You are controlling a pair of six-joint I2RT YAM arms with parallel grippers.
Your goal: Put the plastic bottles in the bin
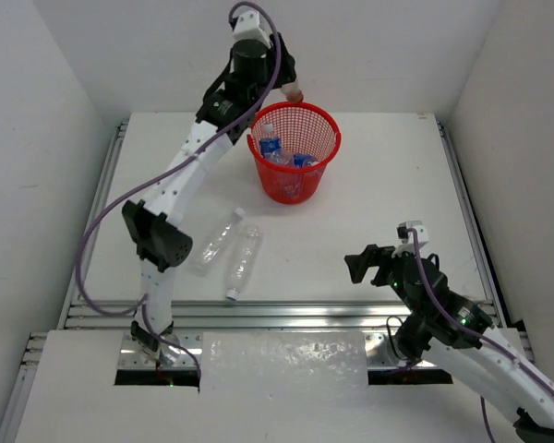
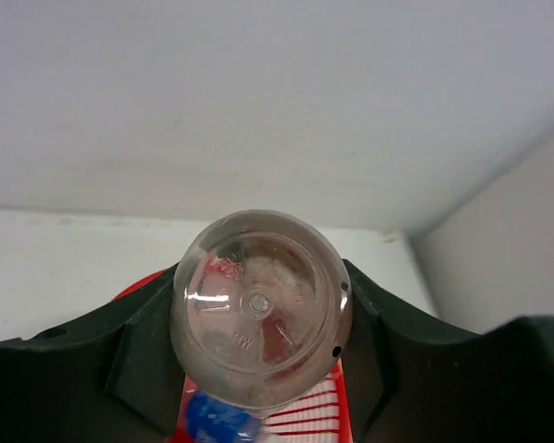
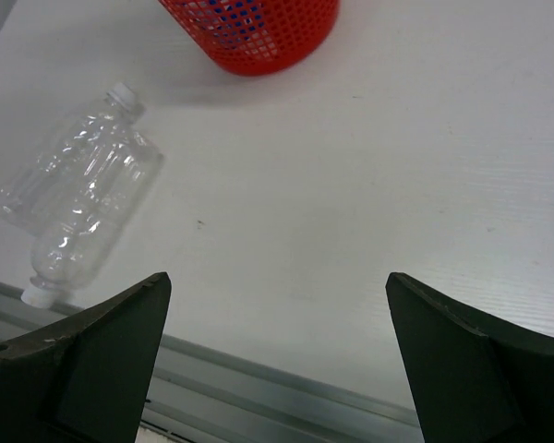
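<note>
Left hand point(image 2: 261, 365), closed snugly around a bottle point(image 2: 258, 305), is hovering with the bin point(image 1: 335, 129) just below; it should be centring over the opening before letting go.

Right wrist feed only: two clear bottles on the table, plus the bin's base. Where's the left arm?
Observer: The left gripper is clamped on a clear bottle, base towards the wrist camera, above the bin's far rim.
Operator: Anything in the bin?
Observer: At least two blue-labelled bottles lie inside.
Operator: Any more loose ones?
Observer: No, the top view shows only your two clear bottles.
</note>
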